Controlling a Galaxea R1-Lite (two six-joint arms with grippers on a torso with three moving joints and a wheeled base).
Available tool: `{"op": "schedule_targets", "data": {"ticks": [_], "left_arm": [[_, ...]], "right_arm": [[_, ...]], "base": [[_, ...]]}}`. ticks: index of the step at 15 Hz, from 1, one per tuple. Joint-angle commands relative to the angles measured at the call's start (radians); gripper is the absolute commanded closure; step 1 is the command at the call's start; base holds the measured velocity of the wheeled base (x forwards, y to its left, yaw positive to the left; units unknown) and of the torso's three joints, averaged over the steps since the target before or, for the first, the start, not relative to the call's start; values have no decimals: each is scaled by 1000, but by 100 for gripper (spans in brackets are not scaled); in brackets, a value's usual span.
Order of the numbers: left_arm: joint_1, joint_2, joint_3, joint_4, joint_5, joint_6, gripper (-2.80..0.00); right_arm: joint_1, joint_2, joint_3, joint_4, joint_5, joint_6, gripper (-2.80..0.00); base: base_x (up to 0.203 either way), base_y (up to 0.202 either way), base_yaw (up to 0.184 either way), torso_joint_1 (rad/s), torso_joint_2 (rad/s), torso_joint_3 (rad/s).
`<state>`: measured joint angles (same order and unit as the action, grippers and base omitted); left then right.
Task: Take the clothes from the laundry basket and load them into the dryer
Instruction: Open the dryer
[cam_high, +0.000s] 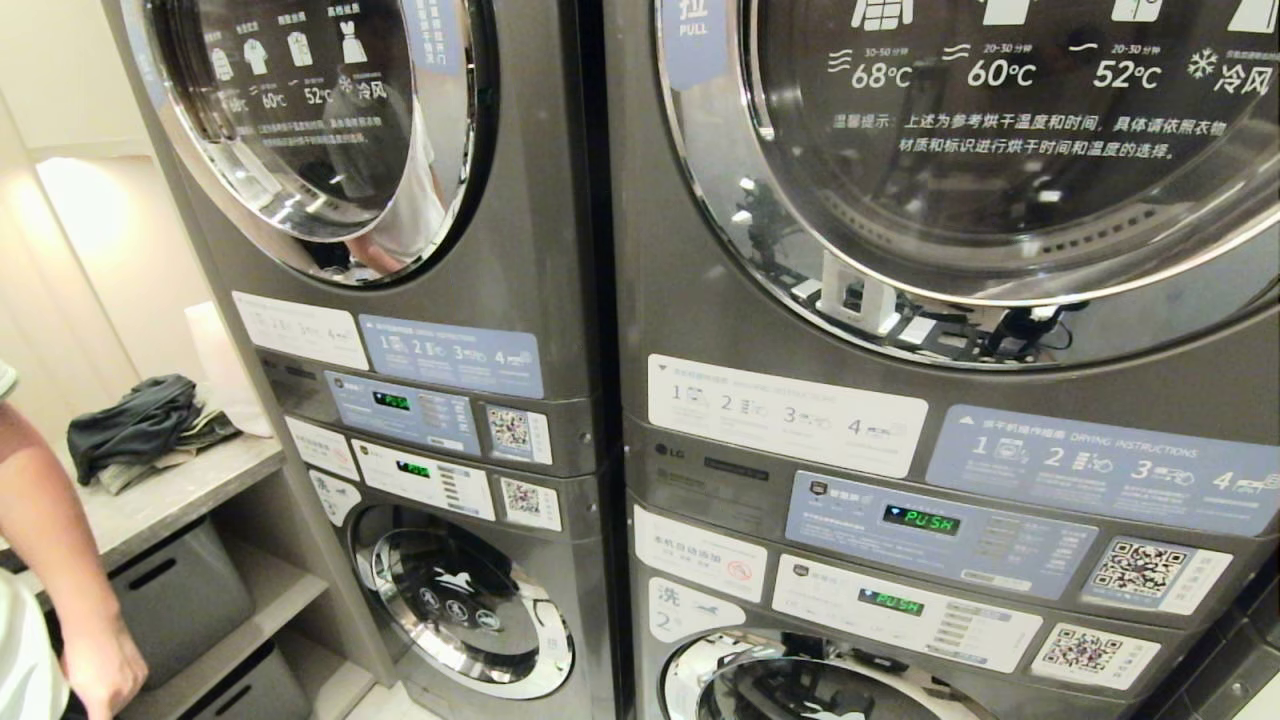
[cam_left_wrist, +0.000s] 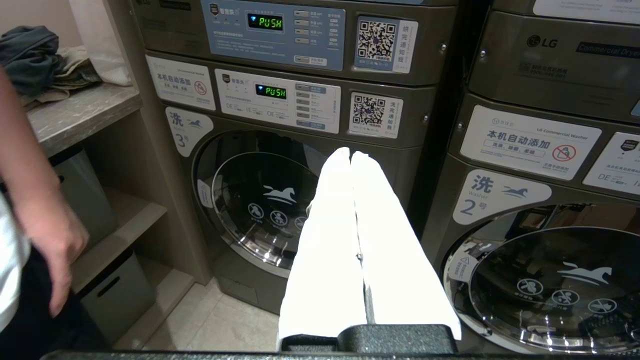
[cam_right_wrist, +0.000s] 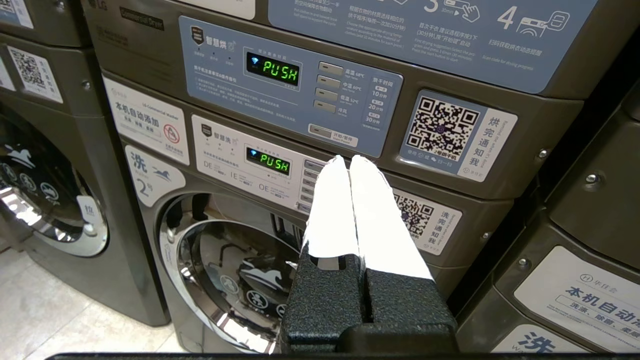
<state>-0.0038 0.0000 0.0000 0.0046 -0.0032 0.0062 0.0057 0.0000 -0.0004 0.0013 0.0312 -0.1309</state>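
Head view, machines: two stacked units filled the frame; the right-hand dryer door (cam_high: 1000, 150) was closed, so loading had not begun.
Laundry baskets: grey ones on the shelves under the counter at left; what they held could not be told.
Shelf (cam_high: 170, 490): folded dark clothes (cam_high: 135, 425) lay there, beside a person's arm (cam_high: 50, 560).
Left gripper (cam_left_wrist: 351, 156): fingers pressed together, empty, facing washer 3.
Right gripper (cam_right_wrist: 348, 161): fingers pressed together, empty, before the control panels.
Left to do: everything.

Dryer (cam_high: 960, 170) upper right: grey front, round chrome-ringed door closed. Clothes (cam_high: 140, 430) heaped on left shelf.
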Motion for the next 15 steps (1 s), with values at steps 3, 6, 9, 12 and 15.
{"op": "schedule_targets", "data": {"ticks": [3,6,9,12,15], "left_arm": [[1,0,0,0,0,0,0],[1,0,0,0,0,0,0],[0,0,0,0,0,0,0],[1,0,0,0,0,0,0],[1,0,0,0,0,0,0]], "right_arm": [[0,7,-77,12,16,2,0],[2,189,-346,35,69,2,-280],[12,609,-702,41,189,-6,-280],[98,1031,-1139,24,359,-14,-280],[293,1389,-1520,-16,448,-13,-280]], "base": [[0,0,0,0,0,0],[0,0,0,0,0,0],[0,0,0,0,0,0],[0,0,0,0,0,0],[0,0,0,0,0,0]]}}
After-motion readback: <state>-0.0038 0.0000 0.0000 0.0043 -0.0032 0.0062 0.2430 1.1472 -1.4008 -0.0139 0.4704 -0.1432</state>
